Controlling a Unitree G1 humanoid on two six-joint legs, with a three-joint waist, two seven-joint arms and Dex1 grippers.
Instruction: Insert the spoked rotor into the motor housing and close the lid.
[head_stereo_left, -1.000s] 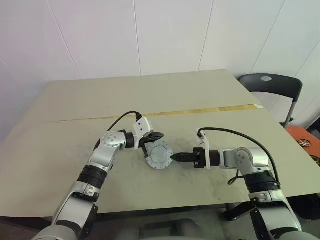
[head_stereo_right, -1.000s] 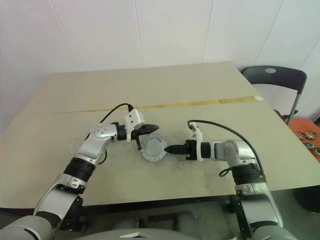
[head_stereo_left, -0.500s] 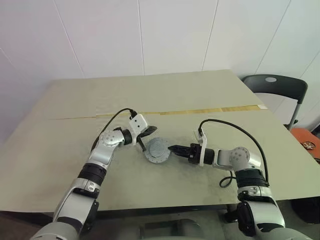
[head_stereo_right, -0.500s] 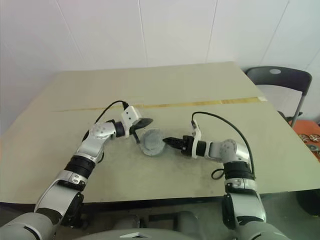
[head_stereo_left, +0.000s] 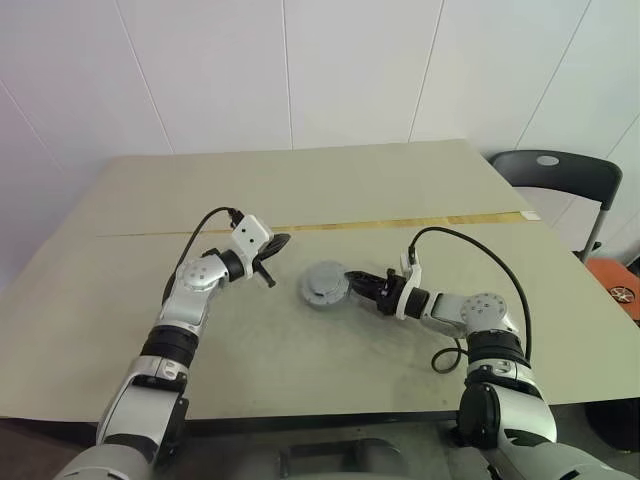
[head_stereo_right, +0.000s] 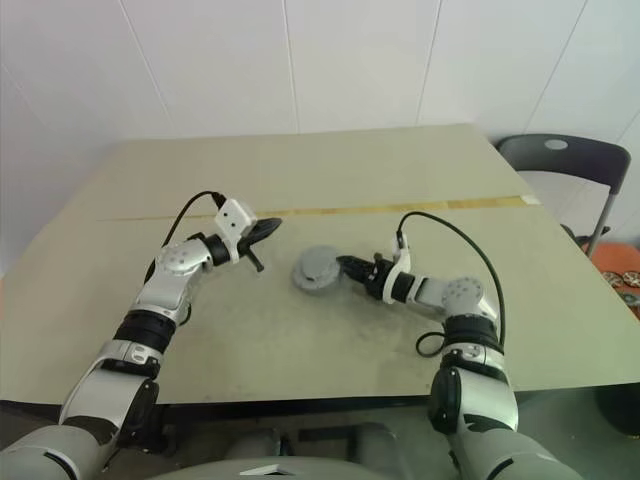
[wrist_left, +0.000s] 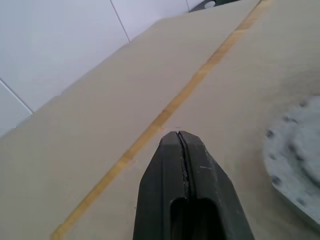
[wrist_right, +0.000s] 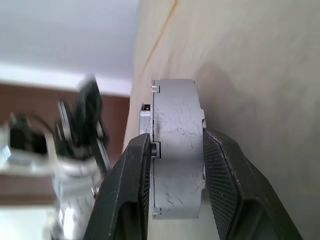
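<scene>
Broadly, the tabletop (head_stereo_left: 420, 180) is a wide beige slab with a yellow tape stripe (head_stereo_left: 430, 221) running across it, beyond both arms. A dark chair (head_stereo_left: 560, 175) stands off its far right corner.

Just above the bare surface, between the two arms and held by the right one, is one round grey assembly: the lid (head_stereo_left: 324, 284) with its ring of small bolt holes, seated flat on what I take to be the motor housing (wrist_right: 145, 116), of which a thin darker edge peeks out on one side in the right wrist view. The spoked rotor cannot be made out; judging by the closed stack, it is probably already inside.

The right tool (head_stereo_left: 352, 280) reaches in low and nearly level, and its two black fingers (wrist_right: 227, 170) are clamped across the thickness of the lid, one on each flat face side of the stack. The left tool (head_stereo_left: 270, 245) hangs well apart from the assembly, off to that side, fingers pressed together on nothing.

My reading is that the closing step is in hand or nearly finished. The next move calls for checking that the lid sits flush all round; if so, the right tool should set the stack down, let go gently and draw straight back so the stack is not dragged or tipped across the tabletop.
</scene>
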